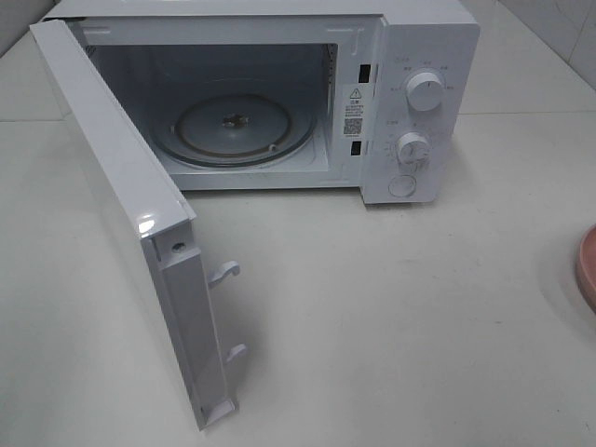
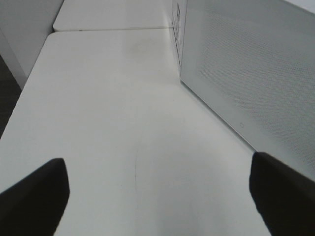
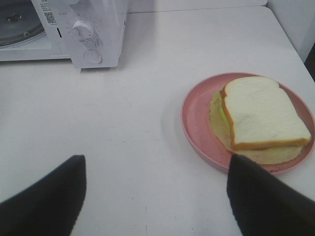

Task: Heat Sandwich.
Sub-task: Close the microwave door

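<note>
The sandwich (image 3: 263, 118), white bread with a tan crust over pale green lettuce, lies on a round pink plate (image 3: 197, 128) on the table. In the exterior high view only the plate's edge (image 1: 587, 265) shows at the far right. My right gripper (image 3: 155, 194) is open and empty, a little short of the plate, with one fingertip (image 3: 263, 201) near its rim. The white microwave (image 1: 419, 56) stands with its door (image 1: 121, 205) swung wide open and its glass turntable (image 1: 233, 126) bare. My left gripper (image 2: 160, 194) is open and empty beside the door's outer face (image 2: 251, 69).
The microwave has two knobs (image 1: 425, 93) and a round button on its right panel. Two latch hooks (image 1: 225, 272) stick out from the open door's edge. White table (image 1: 391, 335) stretches in front of the microwave. The table's edge (image 2: 19, 98) runs along the left gripper's side.
</note>
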`<state>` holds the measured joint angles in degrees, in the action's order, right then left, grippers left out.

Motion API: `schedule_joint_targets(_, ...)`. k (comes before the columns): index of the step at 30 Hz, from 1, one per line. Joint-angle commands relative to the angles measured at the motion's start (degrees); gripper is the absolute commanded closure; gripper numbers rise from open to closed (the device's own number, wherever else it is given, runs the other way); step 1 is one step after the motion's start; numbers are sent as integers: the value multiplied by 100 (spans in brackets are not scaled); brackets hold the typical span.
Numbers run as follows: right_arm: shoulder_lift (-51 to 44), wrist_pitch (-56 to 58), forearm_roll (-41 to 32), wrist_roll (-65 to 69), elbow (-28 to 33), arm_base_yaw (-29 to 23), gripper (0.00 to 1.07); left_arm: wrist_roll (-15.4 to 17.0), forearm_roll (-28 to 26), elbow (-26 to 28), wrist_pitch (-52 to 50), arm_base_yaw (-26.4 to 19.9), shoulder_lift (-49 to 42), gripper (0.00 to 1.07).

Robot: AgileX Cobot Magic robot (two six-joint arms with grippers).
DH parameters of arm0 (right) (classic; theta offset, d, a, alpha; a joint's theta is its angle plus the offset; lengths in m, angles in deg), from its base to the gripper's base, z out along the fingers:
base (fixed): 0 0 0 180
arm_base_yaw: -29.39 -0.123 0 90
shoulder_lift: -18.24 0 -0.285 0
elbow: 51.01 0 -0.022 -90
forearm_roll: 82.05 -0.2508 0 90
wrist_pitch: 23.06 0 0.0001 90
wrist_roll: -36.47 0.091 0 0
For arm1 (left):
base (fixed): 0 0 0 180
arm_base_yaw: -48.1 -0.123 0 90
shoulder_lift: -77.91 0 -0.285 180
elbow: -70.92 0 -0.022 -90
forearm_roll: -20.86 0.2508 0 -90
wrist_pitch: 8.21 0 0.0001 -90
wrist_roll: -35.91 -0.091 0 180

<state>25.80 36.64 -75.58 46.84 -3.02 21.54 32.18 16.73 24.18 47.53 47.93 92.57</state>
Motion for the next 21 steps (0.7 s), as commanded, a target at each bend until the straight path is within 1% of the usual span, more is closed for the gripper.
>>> schedule_joint_targets(1,-155,6,17,-23,6,40,31,11,-23,46,-355,-29,344,28)
schedule_joint_targets(2,-155,6,17,-23,6,40,31,11,-34,34,-424,-29,435,33)
schedule_joint_targets(3,-155,6,17,-23,6,40,31,11,-57,34,-561,-29,659,45)
schedule_joint_targets(4,-155,6,17,-23,6,40,31,11,-57,34,-561,-29,659,45)
schedule_joint_targets(6,-155,6,17,-23,6,40,31,11,-63,34,-733,-29,894,58)
schedule_joint_targets(7,-155,6,17,-23,6,40,31,11,-63,34,-934,-29,1106,68)
schedule_joint_targets(8,-155,6,17,-23,6,40,31,11,-63,34,-1020,-29,1226,73)
schedule_joint_targets(9,-155,6,17,-23,6,40,31,11,-63,34,-1020,-29,1226,73)
schedule_joint_targets(10,-155,6,17,-23,6,40,31,11,-63,34,-1140,-29,1324,79)
schedule_joint_targets(11,-155,6,17,-23,6,40,31,6,-63,-29,-1438,-29,1570,91)
schedule_joint_targets(12,-155,6,17,-23,6,40,31,-6,-63,-86,-1627,-29,1684,97)
schedule_joint_targets(13,-155,6,17,-23,6,40,31,-6,-63,-86,-1627,-29,1684,97)
schedule_joint_targets(14,-155,6,17,-23,6,40,31,-11,-57,-166,-1822,-29,1799,101)
schedule_joint_targets(15,-155,6,17,-23,6,40,31,-11,-40,-344,-2263,-29,2017,107)
schedule_joint_targets(17,-155,6,17,-23,6,40,31,-11,-46,-527,-2704,-29,2229,106)
schedule_joint_targets(19,-155,6,17,-23,6,40,31,-11,-57,-613,-2905,-29,2343,106)
schedule_joint_targets(20,-155,6,17,-23,6,40,31,-11,-63,-825,-3415,-29,2567,106)
schedule_joint_targets(21,-155,6,17,-23,6,40,31,-11,-63,-894,-3661,-29,2659,106)
